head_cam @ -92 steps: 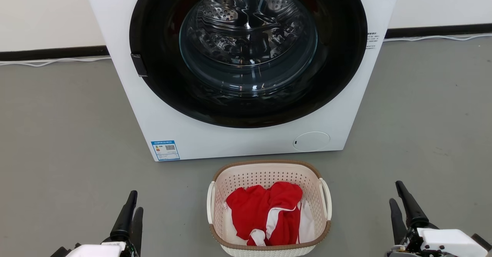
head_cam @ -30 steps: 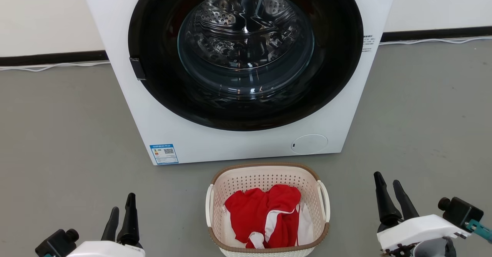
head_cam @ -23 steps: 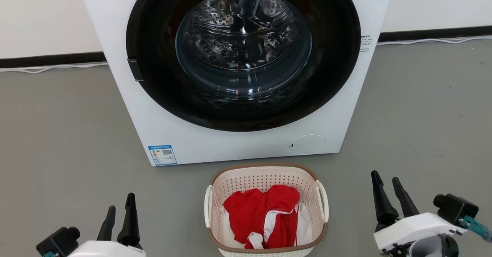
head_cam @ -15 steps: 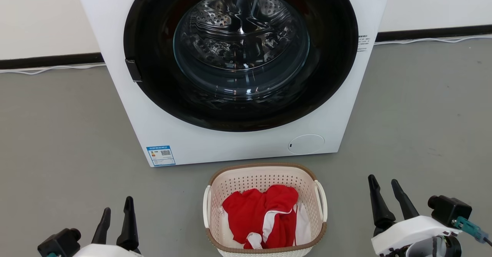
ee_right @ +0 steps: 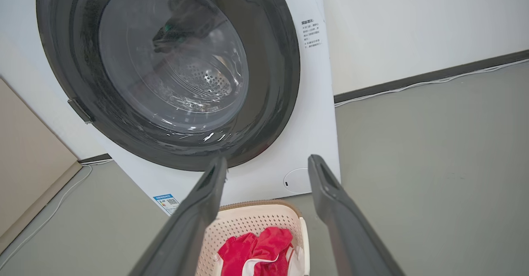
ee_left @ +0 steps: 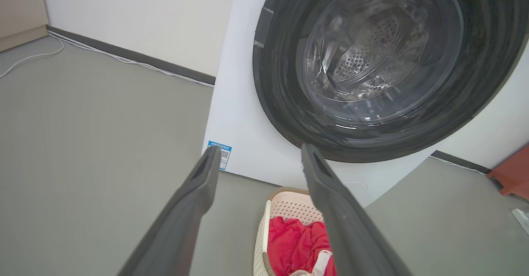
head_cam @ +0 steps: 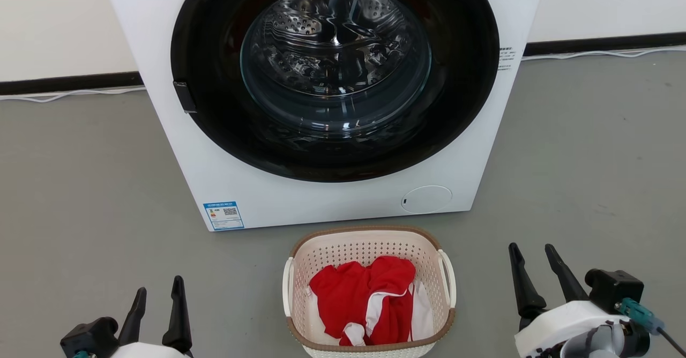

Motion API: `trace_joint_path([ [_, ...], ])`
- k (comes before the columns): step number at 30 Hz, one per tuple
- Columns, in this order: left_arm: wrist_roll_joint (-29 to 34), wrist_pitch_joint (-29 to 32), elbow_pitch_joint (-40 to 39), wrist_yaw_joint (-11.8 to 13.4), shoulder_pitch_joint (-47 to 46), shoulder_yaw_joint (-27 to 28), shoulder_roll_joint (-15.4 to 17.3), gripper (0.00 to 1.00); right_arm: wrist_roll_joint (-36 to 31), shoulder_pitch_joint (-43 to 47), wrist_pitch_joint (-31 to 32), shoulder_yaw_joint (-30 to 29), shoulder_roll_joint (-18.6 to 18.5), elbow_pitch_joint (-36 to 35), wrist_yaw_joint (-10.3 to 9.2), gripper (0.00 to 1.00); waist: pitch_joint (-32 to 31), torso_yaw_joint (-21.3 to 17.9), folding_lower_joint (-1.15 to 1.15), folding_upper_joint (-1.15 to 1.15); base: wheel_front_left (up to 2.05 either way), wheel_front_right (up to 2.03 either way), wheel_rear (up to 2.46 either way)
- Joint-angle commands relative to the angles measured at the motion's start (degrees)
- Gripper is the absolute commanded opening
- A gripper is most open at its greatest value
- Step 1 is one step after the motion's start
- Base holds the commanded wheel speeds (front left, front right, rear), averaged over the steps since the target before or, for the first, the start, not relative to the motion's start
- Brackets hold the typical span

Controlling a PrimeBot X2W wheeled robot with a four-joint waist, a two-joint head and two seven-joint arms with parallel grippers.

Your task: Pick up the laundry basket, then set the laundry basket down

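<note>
Nearest you, your left gripper (head_cam: 158,285) and right gripper (head_cam: 531,246) hung spread and empty, well apart from the cream-white perforated plastic laundry basket (head_cam: 370,246) between them. It sat on the grey floor (head_cam: 80,186) holding red-and-white cloth (head_cam: 353,293), just before the white front-loading washing machine (head_cam: 321,202).

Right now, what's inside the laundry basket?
Inside the laundry basket lies a crumpled red garment with white trim, on top of some white cloth. They cover the basket's bottom, so anything underneath them cannot be seen.
</note>
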Motion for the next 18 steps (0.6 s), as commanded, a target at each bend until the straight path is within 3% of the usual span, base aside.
trace_joint_path([
  [1, 1.98, -0.9, -1.65, 0.26, -0.76, 1.72, 0.76, 1.0, -1.95, -2.58, -1.19, 1.36, -0.64, -0.88, 0.34, 1.0, -0.02, 0.0, 0.0, 0.0, 0.0, 0.0, 0.0],
  [18, 14.02, -3.76, -1.83, 0.57, -0.08, 2.93, 0.84, 1.0, -13.78, -3.23, -4.06, 1.91, -0.33, 1.22, 0.4, 1.0, 0.3, -0.15, 0.0, 0.0, 0.0, 0.0, 0.0],
])
